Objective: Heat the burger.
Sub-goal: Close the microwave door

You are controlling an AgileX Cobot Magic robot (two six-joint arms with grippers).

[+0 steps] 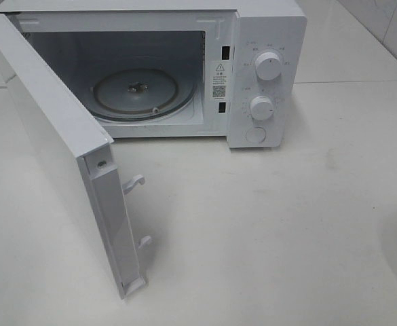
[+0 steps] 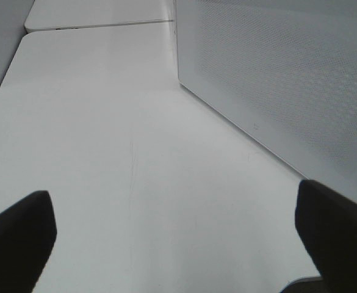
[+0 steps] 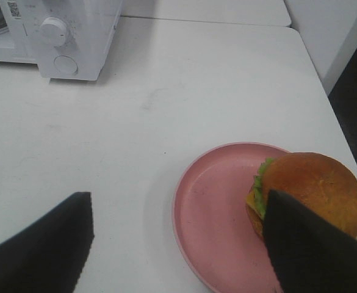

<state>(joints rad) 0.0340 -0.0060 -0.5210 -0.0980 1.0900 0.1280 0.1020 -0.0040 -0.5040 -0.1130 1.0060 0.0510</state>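
Beside one finger of the right gripper (image 3: 178,244), the burger (image 3: 315,189) sits at the far edge of a pink plate (image 3: 215,213).
Both grippers gape, empty; bare worktop (image 3: 184,91) stretches ahead to the microwave (image 3: 74,36), and the left gripper (image 2: 175,235) hovers alongside its open door (image 2: 288,79).

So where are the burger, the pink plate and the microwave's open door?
Round golden-brown bun burger (image 3: 315,189): right wrist view, top of the bun.
Round pink plate (image 3: 212,213): right wrist view, bare inner surface.
White microwave door (image 1: 45,129): exterior high view, inner face.
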